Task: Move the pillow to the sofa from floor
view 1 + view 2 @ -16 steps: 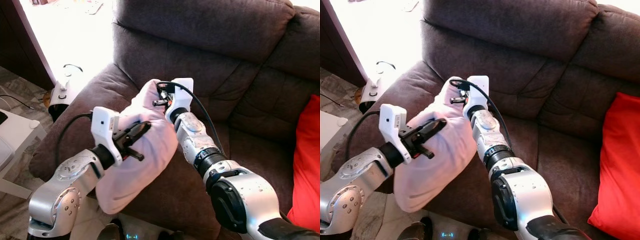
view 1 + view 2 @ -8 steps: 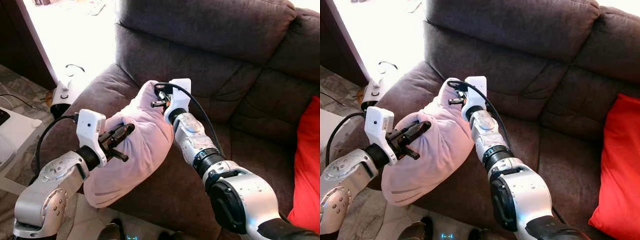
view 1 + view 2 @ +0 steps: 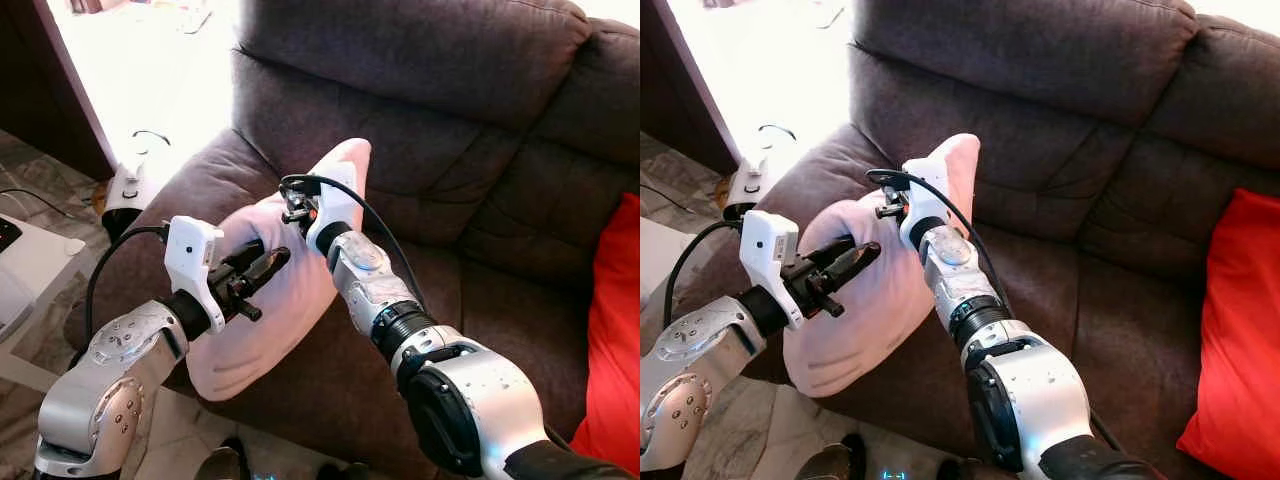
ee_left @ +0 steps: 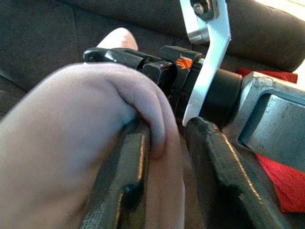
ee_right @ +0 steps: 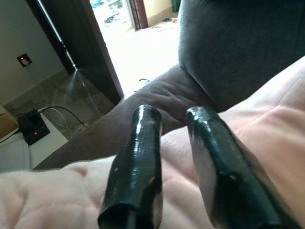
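Here your left gripper (image 4: 167, 157) pinches only a fold of the pink pillow (image 3: 270, 320), the right gripper (image 5: 176, 162) rests narrowly parted on it; thin fabric may slip, dropping it off the sofa (image 3: 480, 190) edge.

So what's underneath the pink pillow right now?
The pink pillow hangs over the brown sofa armrest and the seat's front edge, pinched by the left end effector. Whatever lies directly beneath it is covered.

Head eyes look down; wrist cameras close; all share pillow (image 3: 285, 300).
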Robot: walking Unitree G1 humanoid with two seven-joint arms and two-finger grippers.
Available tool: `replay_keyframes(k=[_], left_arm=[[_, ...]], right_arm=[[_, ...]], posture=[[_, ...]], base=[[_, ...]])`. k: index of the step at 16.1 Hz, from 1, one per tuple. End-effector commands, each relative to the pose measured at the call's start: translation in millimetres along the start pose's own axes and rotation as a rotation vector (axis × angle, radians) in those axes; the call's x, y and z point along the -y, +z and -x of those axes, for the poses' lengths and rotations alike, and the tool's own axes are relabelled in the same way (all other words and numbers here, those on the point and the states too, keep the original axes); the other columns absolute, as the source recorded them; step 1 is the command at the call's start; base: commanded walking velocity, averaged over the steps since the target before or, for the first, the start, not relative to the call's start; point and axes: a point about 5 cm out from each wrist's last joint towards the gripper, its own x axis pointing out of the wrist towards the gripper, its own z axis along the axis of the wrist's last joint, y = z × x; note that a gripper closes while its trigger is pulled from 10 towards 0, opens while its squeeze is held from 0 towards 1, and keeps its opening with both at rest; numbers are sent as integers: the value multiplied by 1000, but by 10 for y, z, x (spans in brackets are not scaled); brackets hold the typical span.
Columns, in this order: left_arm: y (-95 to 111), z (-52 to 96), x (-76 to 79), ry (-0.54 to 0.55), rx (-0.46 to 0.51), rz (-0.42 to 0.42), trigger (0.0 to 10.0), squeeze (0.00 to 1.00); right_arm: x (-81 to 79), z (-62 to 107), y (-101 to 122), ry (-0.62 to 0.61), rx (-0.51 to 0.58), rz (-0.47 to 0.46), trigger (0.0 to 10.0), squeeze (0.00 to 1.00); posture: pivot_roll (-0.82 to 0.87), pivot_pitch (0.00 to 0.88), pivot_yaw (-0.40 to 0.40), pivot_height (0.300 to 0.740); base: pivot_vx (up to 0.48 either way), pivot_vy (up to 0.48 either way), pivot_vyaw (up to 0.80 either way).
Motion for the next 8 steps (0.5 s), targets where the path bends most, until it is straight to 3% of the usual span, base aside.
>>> replay_keyframes(k=[1, 5, 6, 8], left_arm=[[-31, 7, 34, -23, -16, 6, 10000, 1000], [-28, 10, 45, -32, -15, 3, 10000, 1000], [-27, 16, 43, -33, -17, 2, 10000, 1000], [-28, 32, 34, -36, -23, -2, 10000, 1000]], right_arm=[[29, -6, 55, -5, 17, 10, 10000, 1000], [56, -8, 100, -29, 43, 9, 10000, 1000], [93, -8, 134, -59, 57, 7, 10000, 0], [202, -2, 229, -138, 95, 13, 10000, 0]], posture=[[216, 207, -177, 740], [215, 208, -178, 740], [215, 209, -178, 740], [214, 209, -178, 740]], base=[[0, 0, 0], [0, 0, 0], [0, 0, 0], [0, 0, 0]])
